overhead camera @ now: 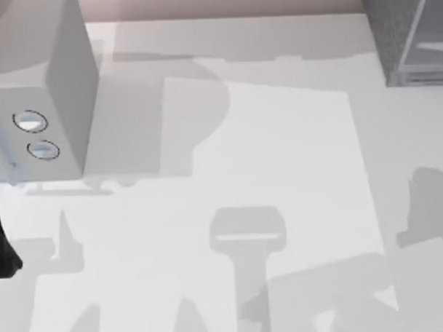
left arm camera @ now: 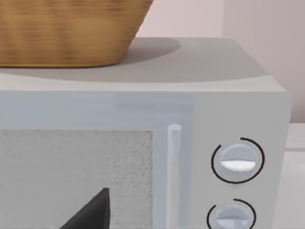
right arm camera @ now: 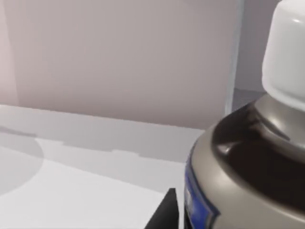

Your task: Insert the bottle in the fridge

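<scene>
A pale grey table point(overhead camera: 279, 157) spans the top view, crossed by soft shadows and bounded at the far side by a pinkish wall point(overhead camera: 223, 2). The middle of the tabletop is bare, leaving a broad open stretch between the two appliances at its far corners.

At far left stands a light grey box point(overhead camera: 55, 92) with two round dials point(overhead camera: 35, 136) on its front; its near edge casts a shadow onto the table. In the left wrist view the same box point(left arm camera: 238, 95) is seen face-on, with a speckled door panel point(left arm camera: 76, 176), a vertical handle point(left arm camera: 174, 176), and a woven basket point(left arm camera: 66, 31) resting on its flat top.

At far right, the corner of the fridge point(overhead camera: 410, 32) is cut by the frame edge: a dark grey body with a pale panel framed by light edges. The table continues uninterrupted up to its base.

A dark part of the left arm point(overhead camera: 0, 246) lies at the table's left edge, near the box's front. In the left wrist view a dark fingertip point(left arm camera: 93, 212) points toward the door panel; whether the left gripper is apart or together cannot be told.

In the right wrist view the bottle point(right arm camera: 248, 162) stands very close to the camera, upright, with white cap point(right arm camera: 288, 50), dark shoulder and a grey-and-blue label band. A dark fingertip point(right arm camera: 164, 212) lies just beside its label; contact, and the right gripper's opening, cannot be told. Behind it stand the wall and a pale vertical edge point(right arm camera: 233, 57).
</scene>
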Robot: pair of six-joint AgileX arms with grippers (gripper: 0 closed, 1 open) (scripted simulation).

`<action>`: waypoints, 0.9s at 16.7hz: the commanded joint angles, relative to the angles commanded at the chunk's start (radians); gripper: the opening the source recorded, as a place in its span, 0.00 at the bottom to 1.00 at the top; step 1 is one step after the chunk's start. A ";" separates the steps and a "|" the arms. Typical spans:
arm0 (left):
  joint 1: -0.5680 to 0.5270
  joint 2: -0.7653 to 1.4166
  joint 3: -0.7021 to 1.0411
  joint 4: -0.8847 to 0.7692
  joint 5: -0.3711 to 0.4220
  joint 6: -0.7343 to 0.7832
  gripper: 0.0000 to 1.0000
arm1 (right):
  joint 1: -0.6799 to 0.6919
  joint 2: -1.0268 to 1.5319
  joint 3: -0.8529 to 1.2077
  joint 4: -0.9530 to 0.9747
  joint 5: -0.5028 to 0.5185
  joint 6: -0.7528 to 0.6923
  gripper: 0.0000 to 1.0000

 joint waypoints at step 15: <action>0.000 0.000 0.000 0.000 0.000 0.000 1.00 | -0.026 -0.495 -0.088 -0.378 0.203 0.015 0.01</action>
